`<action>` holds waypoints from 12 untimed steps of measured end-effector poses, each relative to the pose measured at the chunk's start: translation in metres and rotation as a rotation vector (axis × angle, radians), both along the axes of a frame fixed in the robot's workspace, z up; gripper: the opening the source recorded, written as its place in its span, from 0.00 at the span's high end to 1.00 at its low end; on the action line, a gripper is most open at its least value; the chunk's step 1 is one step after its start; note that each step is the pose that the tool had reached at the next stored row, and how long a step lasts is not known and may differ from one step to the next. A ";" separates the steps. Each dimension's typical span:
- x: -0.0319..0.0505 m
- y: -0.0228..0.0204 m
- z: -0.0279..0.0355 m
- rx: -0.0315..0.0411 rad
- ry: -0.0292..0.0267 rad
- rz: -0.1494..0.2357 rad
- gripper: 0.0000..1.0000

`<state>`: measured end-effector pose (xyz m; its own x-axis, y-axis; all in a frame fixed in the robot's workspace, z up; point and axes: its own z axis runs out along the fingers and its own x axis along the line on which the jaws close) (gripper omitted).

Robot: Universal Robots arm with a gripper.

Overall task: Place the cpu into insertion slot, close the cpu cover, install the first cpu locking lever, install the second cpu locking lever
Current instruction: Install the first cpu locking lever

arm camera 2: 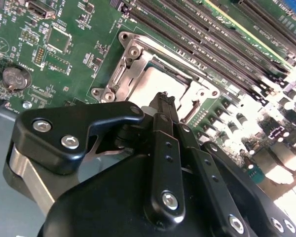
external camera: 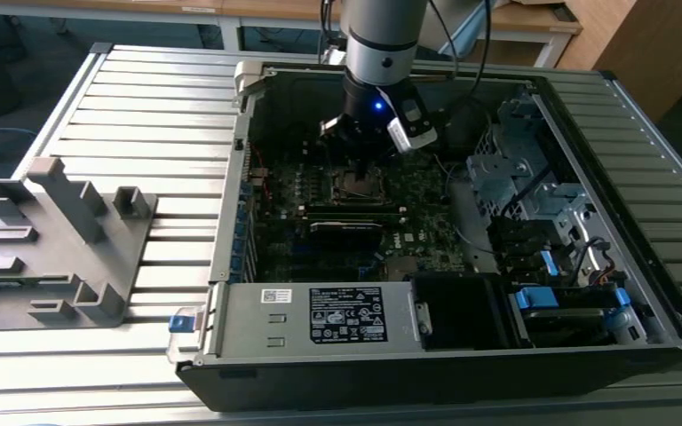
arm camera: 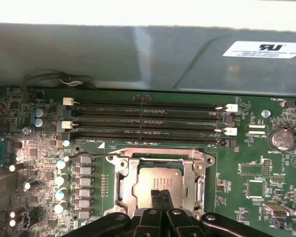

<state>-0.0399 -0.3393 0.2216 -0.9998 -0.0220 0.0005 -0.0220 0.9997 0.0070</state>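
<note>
cpu, a pale silver-grey flat square chip [arm camera: 155, 178], sits in the dark, silver-rimmed square insertion slot [arm camera: 200, 185].
the black claw [arm camera: 161, 197], fingers pressed together on nothing, hangs directly above the chip; the thin silver cpu cover [arm camera: 160, 159] appears to lie flat around it.

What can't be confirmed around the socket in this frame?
- Near edge of the cpu: behind the gripper in both wrist views.
- Whether the gripper touches it: hidden by its own body.
- Whether the cpu cover is latched: near side covered likewise.
- insertion slot detail: too small in the exterior view.
</note>
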 end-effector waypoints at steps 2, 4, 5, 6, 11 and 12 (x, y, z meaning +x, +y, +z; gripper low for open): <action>0.0000 0.0000 0.0035 0.0001 0.0001 0.000 0.89; 0.0000 0.0000 0.0062 0.0003 0.0000 0.000 0.89; 0.0000 0.0000 0.0078 0.0004 0.0000 0.000 0.89; 0.0000 0.0000 0.0094 0.0004 0.0000 0.000 0.89; 0.0000 0.0000 0.0175 0.0030 0.0000 0.000 0.89; 0.0000 0.0000 0.0192 0.0034 0.0000 0.000 0.89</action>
<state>-0.0399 -0.3393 0.2409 -0.9998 -0.0221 0.0005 -0.0221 0.9997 0.0103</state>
